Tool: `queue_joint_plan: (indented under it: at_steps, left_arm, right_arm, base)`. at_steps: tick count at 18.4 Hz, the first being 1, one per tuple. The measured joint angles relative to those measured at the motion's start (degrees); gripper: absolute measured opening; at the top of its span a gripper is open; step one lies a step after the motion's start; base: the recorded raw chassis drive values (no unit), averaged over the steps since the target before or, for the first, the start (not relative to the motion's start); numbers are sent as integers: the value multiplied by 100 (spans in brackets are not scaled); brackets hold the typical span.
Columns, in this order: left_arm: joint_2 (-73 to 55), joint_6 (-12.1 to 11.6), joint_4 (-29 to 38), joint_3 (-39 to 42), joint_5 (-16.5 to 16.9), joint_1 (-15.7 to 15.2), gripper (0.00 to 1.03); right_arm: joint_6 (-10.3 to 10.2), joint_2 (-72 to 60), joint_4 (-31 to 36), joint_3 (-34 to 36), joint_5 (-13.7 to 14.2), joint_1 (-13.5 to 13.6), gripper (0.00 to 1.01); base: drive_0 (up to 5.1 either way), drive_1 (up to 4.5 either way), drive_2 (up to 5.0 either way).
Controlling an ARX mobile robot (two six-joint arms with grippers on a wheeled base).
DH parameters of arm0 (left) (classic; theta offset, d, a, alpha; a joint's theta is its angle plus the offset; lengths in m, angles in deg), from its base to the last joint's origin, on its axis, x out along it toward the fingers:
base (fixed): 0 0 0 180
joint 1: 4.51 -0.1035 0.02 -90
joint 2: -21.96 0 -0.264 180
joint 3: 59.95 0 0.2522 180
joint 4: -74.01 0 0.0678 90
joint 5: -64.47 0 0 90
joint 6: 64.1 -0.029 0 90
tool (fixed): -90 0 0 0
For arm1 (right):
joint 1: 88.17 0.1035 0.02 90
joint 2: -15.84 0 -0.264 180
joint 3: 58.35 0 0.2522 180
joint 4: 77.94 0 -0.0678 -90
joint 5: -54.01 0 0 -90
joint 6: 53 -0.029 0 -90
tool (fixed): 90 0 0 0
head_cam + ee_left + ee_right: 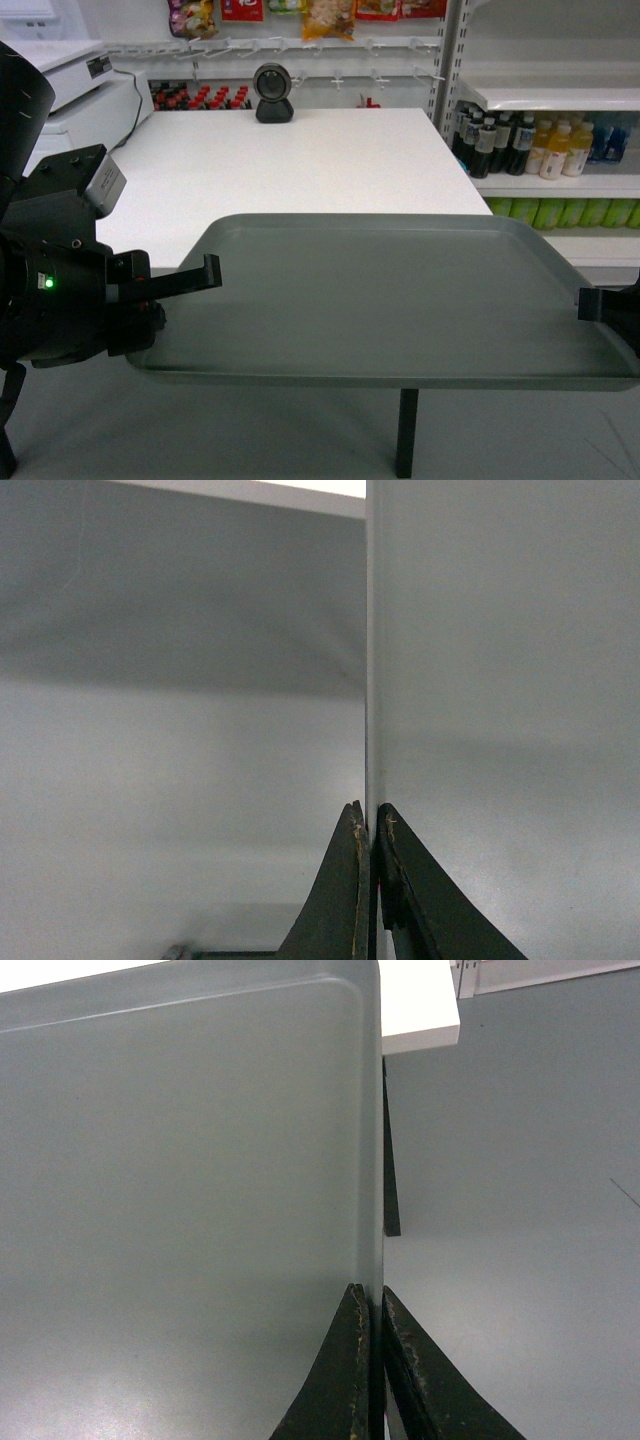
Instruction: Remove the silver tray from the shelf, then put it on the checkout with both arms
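Matte grey-green and plain, the tray looks stiff and fairly light, but it is broad, smooth and thin-rimmed, so I judge it liable to tip or slide out of a narrow pinch unless both ends are held level. The sensible hold is the one shown: the low raised rim at each short end, opposite one another. The left gripper has its jaws closed down to a slit with the tray's rim pinched between them, the tray's flat surface running away ahead of the fingertips. The right gripper is likewise nipped tight onto the opposite rim, close to a rounded corner that lies further ahead of its jaws. In the head view both arms reach inward from the sides, roughly level, carrying the tray horizontally in the air, its far edge overlapping the near edge of the checkout. The black scanner stands well beyond. The shelf lies off to the right.
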Motion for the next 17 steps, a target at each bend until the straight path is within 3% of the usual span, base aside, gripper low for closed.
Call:
queue_joint_plan:
  at_steps: [5,17]
  left_arm:
    - [0,15,-11,0,-11,24,3]
    - [0,20,0,0,-7,33,3]
  right_arm:
    - [0,-7,13,-2,4,4,2]
    - [-7,-11,-39,0,2,-2,2]
  base:
    - [-250,509,-230]
    - [-56,398,-376]
